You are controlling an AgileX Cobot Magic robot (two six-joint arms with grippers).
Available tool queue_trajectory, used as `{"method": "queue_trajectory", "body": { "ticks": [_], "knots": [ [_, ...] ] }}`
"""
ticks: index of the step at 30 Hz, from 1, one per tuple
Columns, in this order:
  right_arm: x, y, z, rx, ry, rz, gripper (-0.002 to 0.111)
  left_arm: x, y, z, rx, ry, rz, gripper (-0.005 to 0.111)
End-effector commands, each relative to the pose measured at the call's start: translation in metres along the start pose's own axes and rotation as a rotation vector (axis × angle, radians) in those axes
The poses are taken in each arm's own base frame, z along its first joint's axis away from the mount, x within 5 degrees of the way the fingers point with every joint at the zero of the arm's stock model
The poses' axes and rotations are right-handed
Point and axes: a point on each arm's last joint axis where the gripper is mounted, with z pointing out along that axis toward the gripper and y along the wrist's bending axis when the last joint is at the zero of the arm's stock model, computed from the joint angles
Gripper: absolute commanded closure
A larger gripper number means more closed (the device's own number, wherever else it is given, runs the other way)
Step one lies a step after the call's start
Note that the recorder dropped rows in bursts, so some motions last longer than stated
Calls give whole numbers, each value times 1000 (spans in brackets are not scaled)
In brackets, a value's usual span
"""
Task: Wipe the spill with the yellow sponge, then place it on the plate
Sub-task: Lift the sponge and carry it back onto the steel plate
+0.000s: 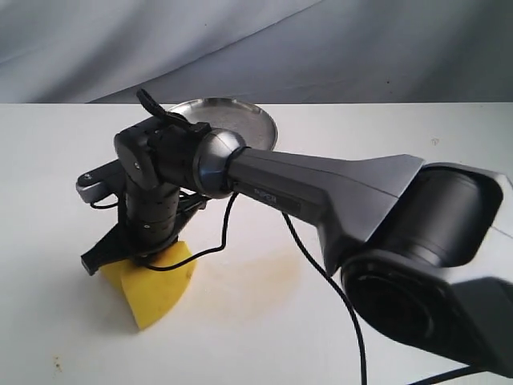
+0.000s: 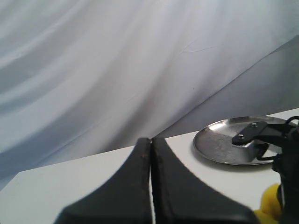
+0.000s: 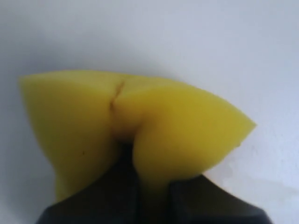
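Note:
The yellow sponge [image 1: 160, 290] rests on the white table at the left front, squeezed into a fold. My right gripper [image 1: 151, 258] points down onto it from above and is shut on it. The right wrist view shows the sponge [image 3: 140, 116] bulging around the right gripper [image 3: 152, 184]. A faint tan smear of the spill [image 1: 268, 277] lies on the table just right of the sponge. The silver plate [image 1: 240, 119] sits empty at the back, behind the wrist. My left gripper [image 2: 151, 142] is shut on nothing, hovering off to the side and facing the backdrop cloth.
The right arm's long grey forearm [image 1: 321, 188] crosses the table from the right, with a black cable [image 1: 321, 273] hanging under it. A grey backdrop cloth [image 1: 321, 48] hangs behind the table. Small dark specks [image 1: 56, 365] mark the near left corner.

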Motion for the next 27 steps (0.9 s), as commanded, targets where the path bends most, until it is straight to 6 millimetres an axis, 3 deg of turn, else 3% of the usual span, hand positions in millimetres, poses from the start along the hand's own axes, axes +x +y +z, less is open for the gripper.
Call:
{"method": "queue_trajectory", "body": {
  "ticks": [1,4,11,20,27],
  "knots": [
    [-24,0,-9,28,-158,-44,108,-2,1,0,-6,-11,-16,107],
    [-37,-19,-25,86,-227,-4,108,-2,1,0,-6,-11,-16,107],
    [-56,-87,-56,167,-355,140,108,-2,1,0,-6,-11,-16,107],
    [-65,-163,-70,146,-563,409,108,-2,1,0,-6,-11,-16,107],
    [-70,-196,-70,78,-721,566,107,-2,1,0,-6,-11,-16,107]
  ]
}}
